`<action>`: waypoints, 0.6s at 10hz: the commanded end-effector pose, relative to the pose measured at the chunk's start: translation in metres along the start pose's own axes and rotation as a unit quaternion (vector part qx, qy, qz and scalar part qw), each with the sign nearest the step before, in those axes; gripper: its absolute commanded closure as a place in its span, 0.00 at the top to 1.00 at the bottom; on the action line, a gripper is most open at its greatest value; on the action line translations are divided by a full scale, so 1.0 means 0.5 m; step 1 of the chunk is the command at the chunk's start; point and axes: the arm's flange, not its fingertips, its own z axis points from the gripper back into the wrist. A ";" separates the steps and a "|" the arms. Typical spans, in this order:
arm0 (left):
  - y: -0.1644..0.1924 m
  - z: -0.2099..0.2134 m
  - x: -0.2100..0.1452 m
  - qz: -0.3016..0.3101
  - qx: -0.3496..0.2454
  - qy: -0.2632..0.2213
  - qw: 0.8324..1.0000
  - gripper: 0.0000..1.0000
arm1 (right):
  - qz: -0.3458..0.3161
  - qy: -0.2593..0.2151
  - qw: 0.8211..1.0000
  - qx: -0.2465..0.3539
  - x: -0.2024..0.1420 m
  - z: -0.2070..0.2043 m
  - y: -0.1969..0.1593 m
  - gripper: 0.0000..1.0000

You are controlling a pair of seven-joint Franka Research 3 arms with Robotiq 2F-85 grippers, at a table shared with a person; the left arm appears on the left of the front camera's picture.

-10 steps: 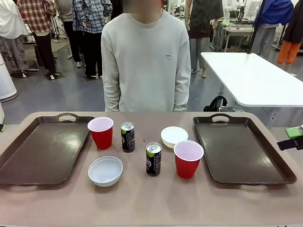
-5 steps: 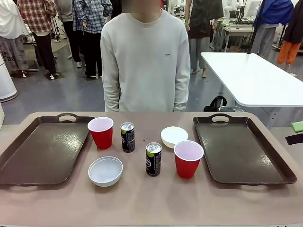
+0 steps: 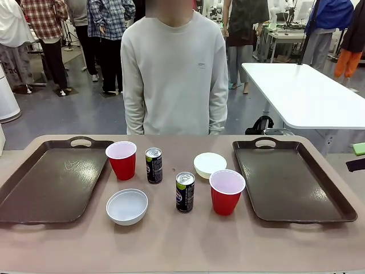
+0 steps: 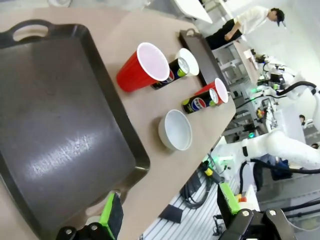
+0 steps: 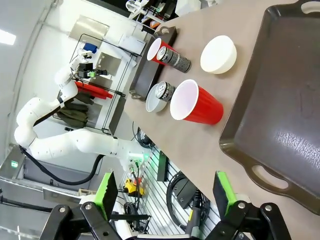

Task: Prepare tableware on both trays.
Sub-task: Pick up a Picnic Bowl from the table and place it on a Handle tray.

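**Table at the start of loading, left to right.** Left tray (image 3: 45,188), bare, lies at the left edge of the table (image 3: 171,245). Left red cup (image 3: 122,161) and dark can (image 3: 153,165) stand toward the far edge, with the near bowl (image 3: 126,206) toward the near edge. Pepsi can (image 3: 185,192), far bowl (image 3: 209,164) and right red cup (image 3: 226,193) stand mid-table. Right tray (image 3: 291,185), bare, lies at the right edge.

Left gripper (image 4: 170,207): jaws wide, empty, looking down on the left tray. Right gripper (image 5: 164,192): jaws wide, empty.

*Change:* the right gripper has drawn back to the front view's right border. No tableware has moved, so loading has probably not begun.

*Markings:* the Pepsi globe shows on the mid-table can. The dark can's print is too small to read.
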 end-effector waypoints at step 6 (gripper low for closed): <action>0.000 -0.001 0.000 0.000 -0.001 0.001 1.000 1.00 | 0.001 0.000 1.000 0.005 -0.001 -0.001 -0.001 1.00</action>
